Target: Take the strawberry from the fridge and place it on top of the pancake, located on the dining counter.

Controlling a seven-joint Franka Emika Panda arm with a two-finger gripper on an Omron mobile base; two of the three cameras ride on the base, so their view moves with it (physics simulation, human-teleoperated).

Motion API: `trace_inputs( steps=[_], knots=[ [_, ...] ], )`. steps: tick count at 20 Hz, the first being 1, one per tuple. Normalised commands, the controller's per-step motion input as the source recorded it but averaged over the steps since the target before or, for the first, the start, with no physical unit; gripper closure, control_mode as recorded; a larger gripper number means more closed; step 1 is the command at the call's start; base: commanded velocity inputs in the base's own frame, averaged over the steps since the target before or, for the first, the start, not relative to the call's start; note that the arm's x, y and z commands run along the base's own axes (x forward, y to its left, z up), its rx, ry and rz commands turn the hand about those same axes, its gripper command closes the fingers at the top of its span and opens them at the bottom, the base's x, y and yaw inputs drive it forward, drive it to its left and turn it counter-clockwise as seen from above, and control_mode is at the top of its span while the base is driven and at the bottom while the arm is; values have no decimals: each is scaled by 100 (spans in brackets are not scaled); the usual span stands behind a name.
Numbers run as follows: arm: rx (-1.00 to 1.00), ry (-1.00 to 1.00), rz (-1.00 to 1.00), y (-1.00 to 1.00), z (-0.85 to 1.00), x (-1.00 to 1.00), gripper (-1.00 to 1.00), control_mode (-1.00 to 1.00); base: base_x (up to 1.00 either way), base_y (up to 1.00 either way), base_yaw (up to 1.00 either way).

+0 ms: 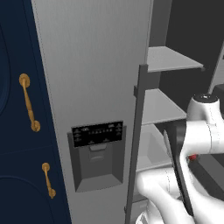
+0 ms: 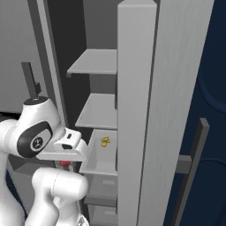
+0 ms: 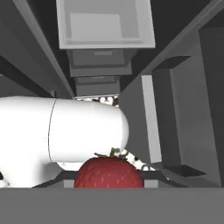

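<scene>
Gripping the strawberry (image 3: 109, 172), tool is clamped on it, fruit at 6 o'clock in hand view, green cap up. In right base view a red bit (image 2: 65, 163) shows under the hand, beside the fridge (image 2: 137, 110) w/ door open; small yellow item (image 2: 105, 141) in drawer just below centre.

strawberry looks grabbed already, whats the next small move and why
Probably draw the hand back out of the fridge. In the hand view the strawberry sits right at the jaws, which are shut on it, and the open shelves are close beside the arm, so a slow, straight retreat seems safest.
</scene>
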Motion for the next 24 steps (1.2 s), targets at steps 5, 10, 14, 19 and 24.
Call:
trace_inputs(
  steps=[5,10,14,19,24],
  knots=[
    [13,-1,-1,0,-43,-29,100,-100,0,0,0],
    [3,-1,-1,0,-7,-9,100,100,-43,8,-3],
    [0,0,0,0,0,0,100,100,-71,33,-5],
    [0,0,0,0,0,0,100,100,-98,28,-10],
    [0,0,0,0,0,0,100,100,-100,-10,-31]
  ],
)
